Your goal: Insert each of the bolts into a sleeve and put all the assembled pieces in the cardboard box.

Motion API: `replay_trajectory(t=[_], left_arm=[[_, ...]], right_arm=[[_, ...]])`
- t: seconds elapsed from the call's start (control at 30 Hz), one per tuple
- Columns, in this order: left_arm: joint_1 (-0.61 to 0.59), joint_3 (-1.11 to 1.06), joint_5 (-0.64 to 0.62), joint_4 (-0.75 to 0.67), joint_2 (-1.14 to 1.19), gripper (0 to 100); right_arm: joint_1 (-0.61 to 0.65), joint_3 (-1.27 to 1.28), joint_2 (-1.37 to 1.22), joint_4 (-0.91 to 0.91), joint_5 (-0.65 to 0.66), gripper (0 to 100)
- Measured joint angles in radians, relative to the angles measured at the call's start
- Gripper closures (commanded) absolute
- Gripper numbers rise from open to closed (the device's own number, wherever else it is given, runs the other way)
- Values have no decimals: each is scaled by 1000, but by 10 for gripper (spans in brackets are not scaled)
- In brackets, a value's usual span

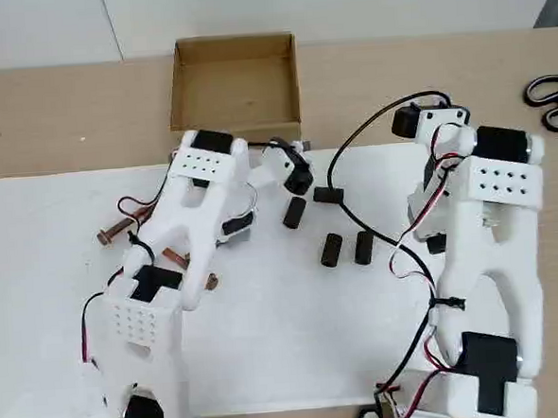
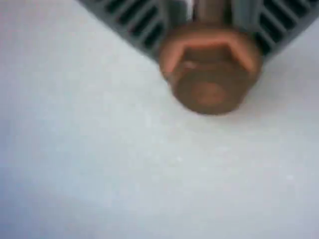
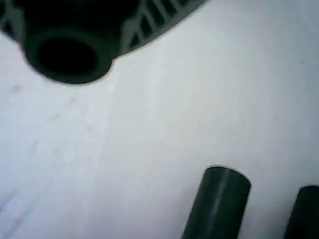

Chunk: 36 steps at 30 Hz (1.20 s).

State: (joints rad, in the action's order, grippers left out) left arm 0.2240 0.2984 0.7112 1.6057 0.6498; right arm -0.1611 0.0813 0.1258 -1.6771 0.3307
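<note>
My left gripper (image 2: pixel 212 20) is shut on a copper bolt (image 2: pixel 209 74), whose hex head points at the camera just above the white sheet. My right gripper (image 3: pixel 75 20) is shut on a black sleeve (image 3: pixel 67 55) with its open bore facing the camera. Two loose sleeves (image 3: pixel 219 204) (image 3: pixel 304 214) lie on the sheet beyond it. In the high view, four sleeves (image 1: pixel 293 212) (image 1: pixel 331 249) (image 1: pixel 364 247) lie mid-sheet. Loose bolts (image 1: pixel 119 228) (image 1: pixel 175 258) lie beside the left arm. The cardboard box (image 1: pixel 236 84) stands open at the back with nothing in it.
A white sheet (image 1: pixel 297 341) covers the table's front. A black cable (image 1: pixel 356 225) runs across it beside the sleeves. Scissors (image 1: pixel 552 102) lie on the bare wood at the far right.
</note>
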Motion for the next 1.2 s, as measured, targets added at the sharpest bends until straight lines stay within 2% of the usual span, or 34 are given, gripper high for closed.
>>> replay_trajectory(t=[0.17, 0.33, 0.67, 0.9, 1.07, 1.2], left_arm=[[2, -2, 0, 8, -12, 995], [11, -6, -15, 49, -95, 995], [60, -6, -308, 118, -512, 995], [52, -12, -611, 124, -735, 995], [52, -120, -686, 126, -913, 995], [52, -290, -879, 72, -1062, 995]], right_arm=[[0, 0, 28, 0, 0, 995], [0, 0, 192, -2, 0, 995], [41, 127, 578, -9, 72, 995], [43, 292, 796, -11, 114, 995], [43, 345, 956, -11, 117, 995], [43, 446, 1085, 8, 117, 996]])
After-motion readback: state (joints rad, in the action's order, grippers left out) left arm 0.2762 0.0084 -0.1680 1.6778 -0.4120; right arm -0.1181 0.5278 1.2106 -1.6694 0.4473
